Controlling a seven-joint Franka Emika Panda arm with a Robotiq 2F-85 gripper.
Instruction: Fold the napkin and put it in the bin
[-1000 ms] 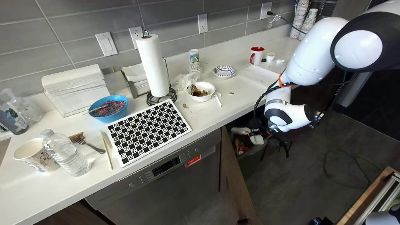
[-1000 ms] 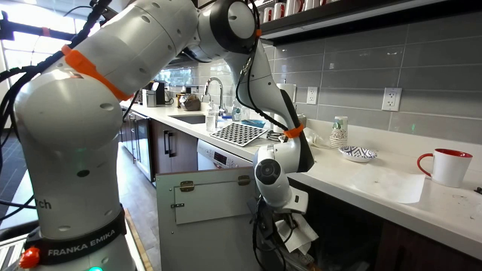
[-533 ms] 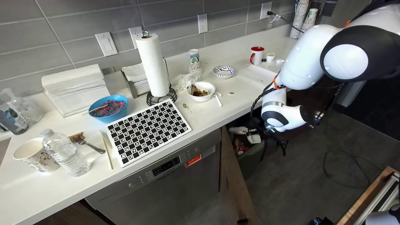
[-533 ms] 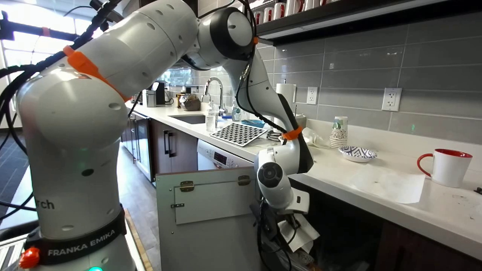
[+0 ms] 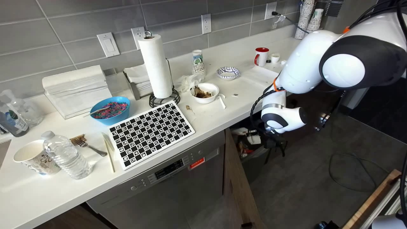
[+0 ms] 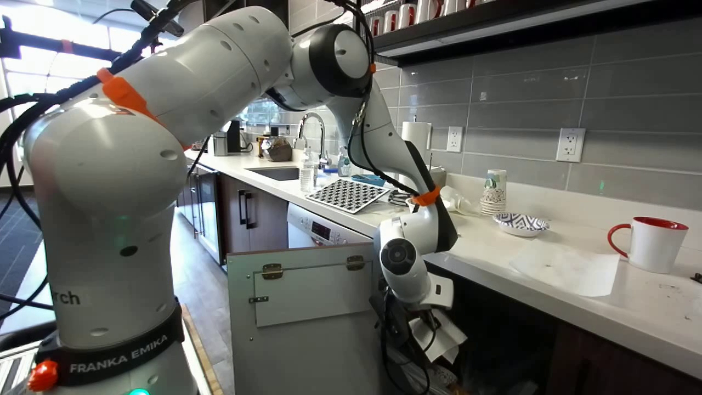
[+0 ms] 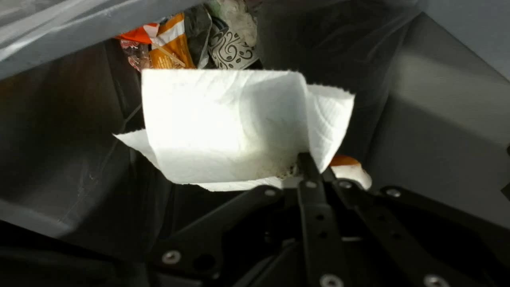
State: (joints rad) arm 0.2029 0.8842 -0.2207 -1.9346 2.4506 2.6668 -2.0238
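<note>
The napkin is a white, folded paper sheet with a small brown stain, and in the wrist view the napkin (image 7: 223, 123) hangs from my gripper (image 7: 317, 166). The fingers are shut on its edge. The napkin shows in both exterior views (image 5: 254, 139) (image 6: 439, 336), below the wrist. The bin (image 5: 253, 155) is dark, in the open under-counter space. In the wrist view its dark grey liner (image 7: 99, 34) surrounds the napkin, which is over the bin's opening with trash below. Whether it touches the trash is unclear. The arm hides much of the bin in an exterior view.
An open cabinet door (image 5: 239, 184) stands beside the bin, and the counter edge (image 6: 493, 274) runs above it. Wrappers (image 7: 171, 44) and a patterned cup (image 7: 233, 50) lie in the bin. A white bowl (image 5: 205, 98) and a red-rimmed mug (image 5: 261, 57) stand on the counter.
The arm and the held napkin have shifted a little, leftward in an exterior view, further over the bin. The gripper has kept hold of the napkin.
</note>
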